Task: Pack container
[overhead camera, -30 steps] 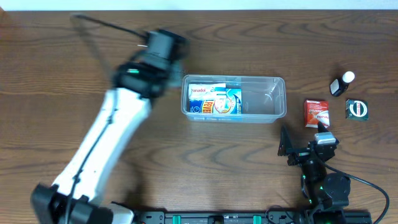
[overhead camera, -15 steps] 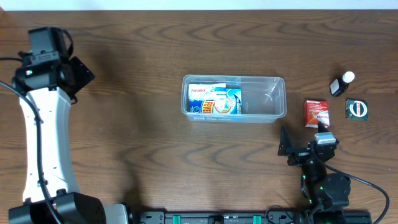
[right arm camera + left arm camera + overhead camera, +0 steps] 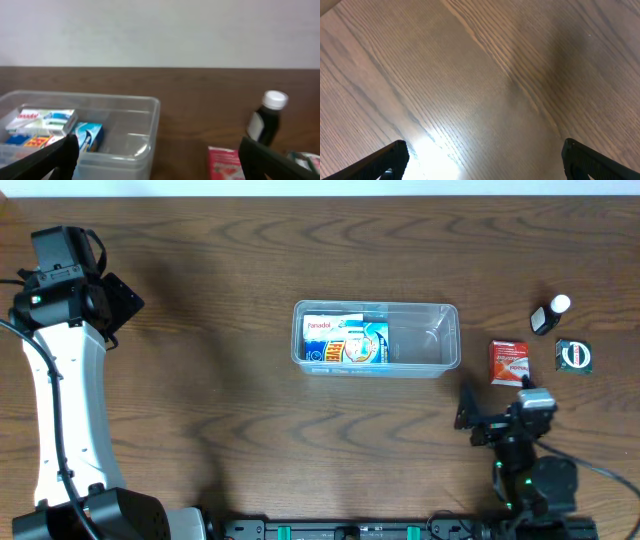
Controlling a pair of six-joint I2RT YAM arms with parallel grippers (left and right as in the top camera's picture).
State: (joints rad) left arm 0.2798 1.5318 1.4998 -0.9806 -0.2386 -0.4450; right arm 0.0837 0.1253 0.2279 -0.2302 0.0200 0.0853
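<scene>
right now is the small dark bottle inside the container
No, the dark bottle stands on the table outside the container, off to its right beyond the red box.

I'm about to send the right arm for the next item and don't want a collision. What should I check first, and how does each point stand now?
1. Open, empty right hand: ok.
2. Open left hand parked far left, away from the container: ok.
3. Free room in the container: ok, its right half is empty.
4. Clear access to the red box, the item nearest the right hand: ok.
5. Upright bottle, standing apart from the red box: ok.
</scene>
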